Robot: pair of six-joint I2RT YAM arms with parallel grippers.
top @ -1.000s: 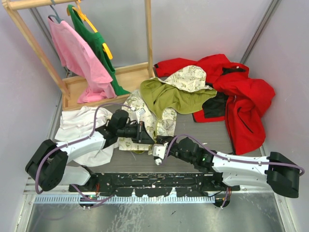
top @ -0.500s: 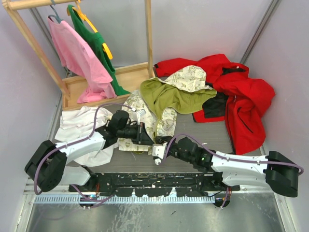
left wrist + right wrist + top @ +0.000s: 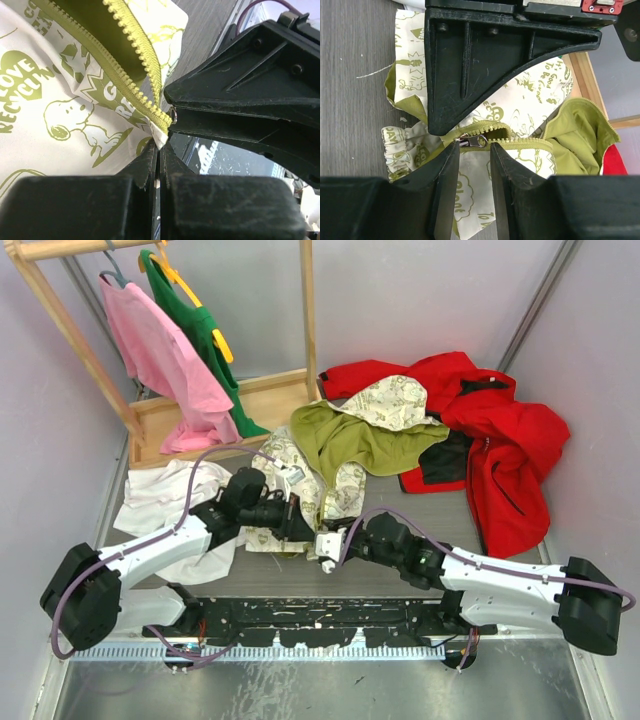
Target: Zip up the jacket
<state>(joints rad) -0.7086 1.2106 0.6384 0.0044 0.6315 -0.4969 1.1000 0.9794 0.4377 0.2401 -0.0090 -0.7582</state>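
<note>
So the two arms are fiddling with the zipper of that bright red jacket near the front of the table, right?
Not the red one. The two arms meet at the olive-and-cream printed jacket, as the top view shows. The right wrist view shows its yellow-green zipper slider just ahead of the right gripper. The red jacket lies untouched farther back on the right.

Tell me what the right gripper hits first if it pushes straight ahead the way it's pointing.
Probably the zipper slider on the jacket, which sits right at the open right gripper. Just beyond is the left gripper; depth between them is hard to judge.
</note>
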